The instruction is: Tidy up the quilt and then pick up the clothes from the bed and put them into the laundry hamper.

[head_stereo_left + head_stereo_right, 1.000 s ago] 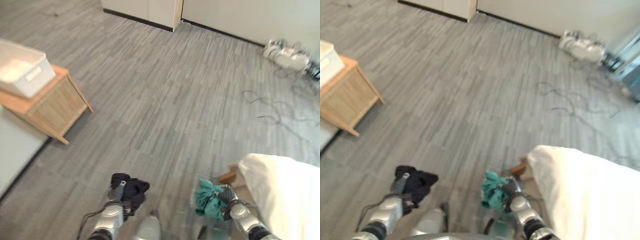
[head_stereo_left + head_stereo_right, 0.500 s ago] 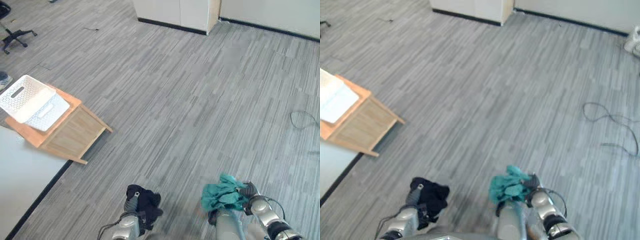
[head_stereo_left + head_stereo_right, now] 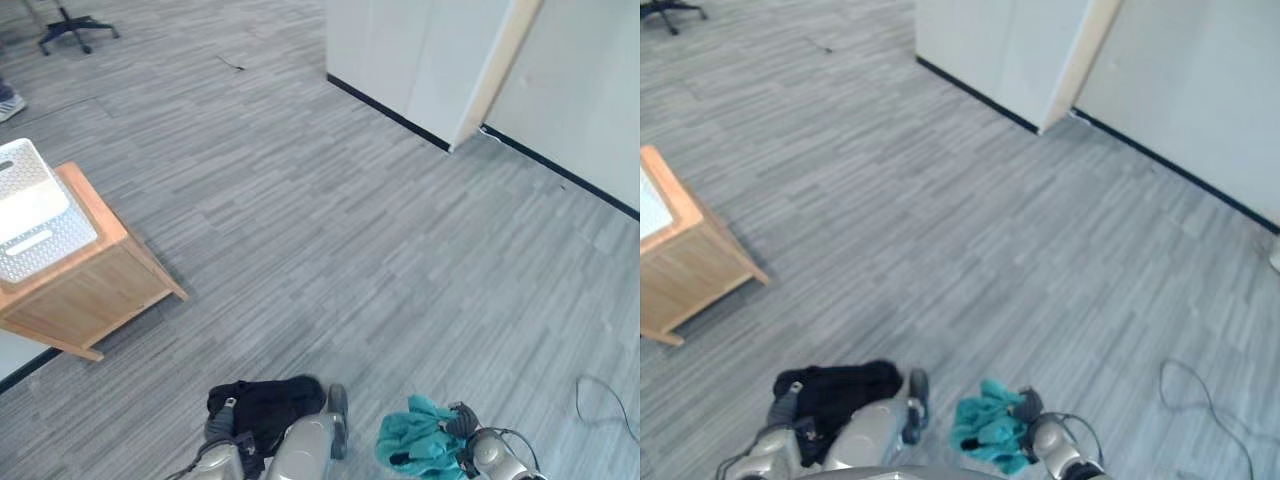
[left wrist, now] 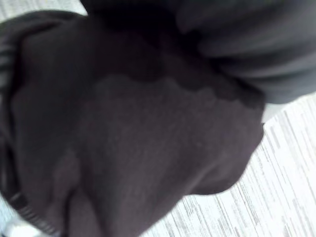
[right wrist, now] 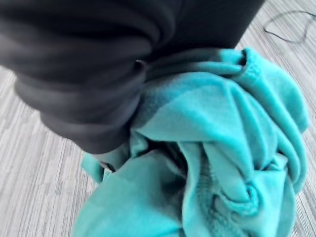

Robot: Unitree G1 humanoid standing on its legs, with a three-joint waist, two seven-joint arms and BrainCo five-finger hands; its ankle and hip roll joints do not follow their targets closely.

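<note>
Left hand [image 3: 222, 440] bunches black clothes [image 3: 265, 405], right hand [image 3: 470, 445] bunches teal clothes [image 3: 418, 445]. Soft, light, floppy: grab mid-bunch. White hamper [image 3: 35, 215] far left of both.

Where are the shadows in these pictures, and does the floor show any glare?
Left eye view: the floor is evenly lit, with no glare; the wooden stand casts a soft shadow beneath itself. Right wrist view: the teal garment has dark shade in its folds. Left wrist view: the black garment looks dim, its folds faint.
</note>
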